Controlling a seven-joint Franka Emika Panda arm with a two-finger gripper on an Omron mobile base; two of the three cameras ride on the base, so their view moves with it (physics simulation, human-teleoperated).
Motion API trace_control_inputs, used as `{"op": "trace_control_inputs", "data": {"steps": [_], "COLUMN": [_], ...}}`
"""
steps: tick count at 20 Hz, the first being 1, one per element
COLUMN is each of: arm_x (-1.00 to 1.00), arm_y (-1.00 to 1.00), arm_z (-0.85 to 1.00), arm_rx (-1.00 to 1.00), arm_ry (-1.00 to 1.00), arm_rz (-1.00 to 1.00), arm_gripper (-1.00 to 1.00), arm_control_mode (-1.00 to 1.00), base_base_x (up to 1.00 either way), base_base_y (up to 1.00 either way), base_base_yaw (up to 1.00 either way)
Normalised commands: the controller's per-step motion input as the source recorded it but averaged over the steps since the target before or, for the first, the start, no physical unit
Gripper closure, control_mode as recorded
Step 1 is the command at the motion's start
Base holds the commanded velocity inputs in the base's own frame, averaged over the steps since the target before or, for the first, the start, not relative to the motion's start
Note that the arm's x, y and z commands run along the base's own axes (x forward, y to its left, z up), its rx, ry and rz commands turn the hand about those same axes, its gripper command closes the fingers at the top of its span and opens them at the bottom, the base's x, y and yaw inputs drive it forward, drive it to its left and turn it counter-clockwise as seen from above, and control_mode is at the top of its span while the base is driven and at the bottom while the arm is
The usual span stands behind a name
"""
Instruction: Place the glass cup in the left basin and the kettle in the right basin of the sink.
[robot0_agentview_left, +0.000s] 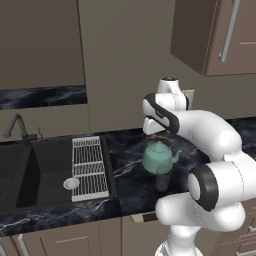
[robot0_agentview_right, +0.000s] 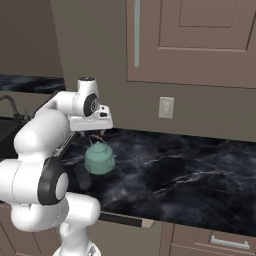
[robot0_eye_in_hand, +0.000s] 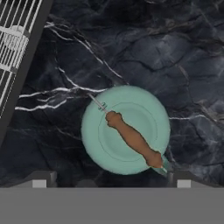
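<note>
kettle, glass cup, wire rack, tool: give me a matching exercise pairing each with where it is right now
Column one:
1. kettle
2. glass cup
3. wire rack
4. tool

Column two:
A. lying over the right side of the sink
B. hanging just above the brown handle, not gripping it
C. standing on the dark marble counter to the right of the sink, under the hand
D. on the counter in front of the green pot, nearer the counter's front edge

Pairs: 1-C, 2-D, 3-A, 4-B
</note>
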Motion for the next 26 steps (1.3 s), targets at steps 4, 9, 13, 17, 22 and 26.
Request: {"op": "trace_control_inputs", "data": {"steps": [4,9,13,17,22,26], "arm_x": [-0.1,0.08,0.18,0.09,0.08,0.07], "arm_y": [0.0,-0.05,-0.13,-0.08,-0.02,0.0], "arm_z": [0.08,-0.13,-0.17,-0.14,-0.24,-0.32], "arm_rx": [0.0,0.0,0.0,0.0,0.0,0.0], "arm_ry": [-0.01,0.0,0.0,0.0,0.0,0.01], "arm_rz": [0.05,0.11,0.15,0.15,0.14,0.13], "arm_gripper": [-1.0,-1.0,-1.0,-1.0,-1.0,-1.0], "arm_control_mode": [-1.0,-1.0,-1.0,-1.0,-1.0,-1.0], "base_base_x": [0.0,0.0,0.0,0.0,0.0,0.0], "base_base_y": [0.0,0.0,0.0,0.0,0.0,0.0], "base_base_yaw": [0.0,0.0,0.0,0.0,0.0,0.0]}}
